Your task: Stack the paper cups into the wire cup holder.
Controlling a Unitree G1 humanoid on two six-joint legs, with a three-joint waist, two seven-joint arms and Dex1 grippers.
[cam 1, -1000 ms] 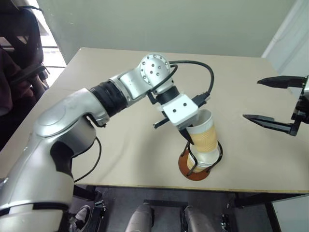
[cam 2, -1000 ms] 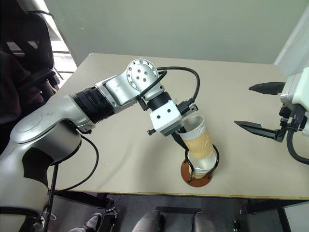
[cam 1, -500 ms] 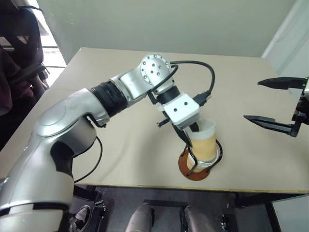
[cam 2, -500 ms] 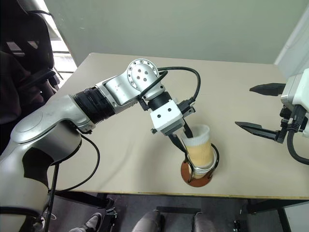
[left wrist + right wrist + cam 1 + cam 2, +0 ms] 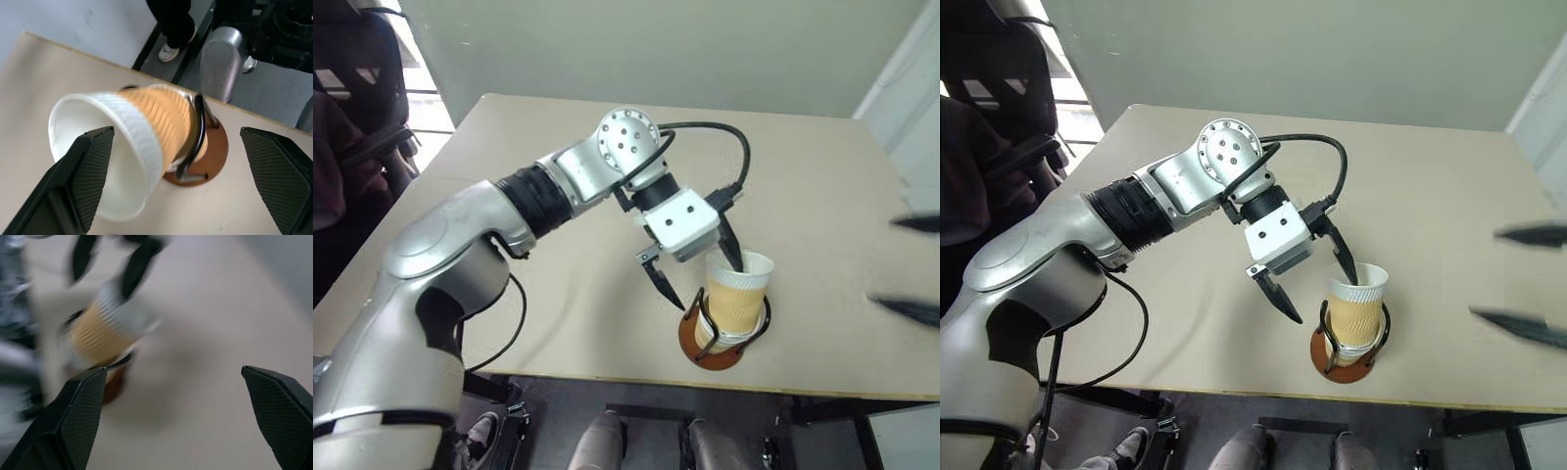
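Observation:
The paper cups (image 5: pixel 736 299) sit nested and leaning a little in the wire cup holder (image 5: pixel 688 336), close to the table's near edge. The ribbed tan top cup has its white mouth up. My left gripper (image 5: pixel 697 266) hangs open over the stack. One finger's tip is at the top cup's rim and the other is off to the cup's left, clear of it. The left wrist view shows the top cup (image 5: pixel 142 142) between the black wire loops, on the reddish disc base (image 5: pixel 217 149). My right gripper (image 5: pixel 1528 282) is open and holds nothing, at the far right above the table.
The tan table (image 5: pixel 558 157) stretches wide behind and to both sides of the holder. Its front edge (image 5: pixel 607 374) runs just below the holder. A dark chair (image 5: pixel 352 88) stands past the left edge. A black cable (image 5: pixel 724 147) loops from my left wrist.
My left gripper opened and let go of the top cup, which dropped lower into the stack in the holder. My right gripper drew back toward the right edge of the view.

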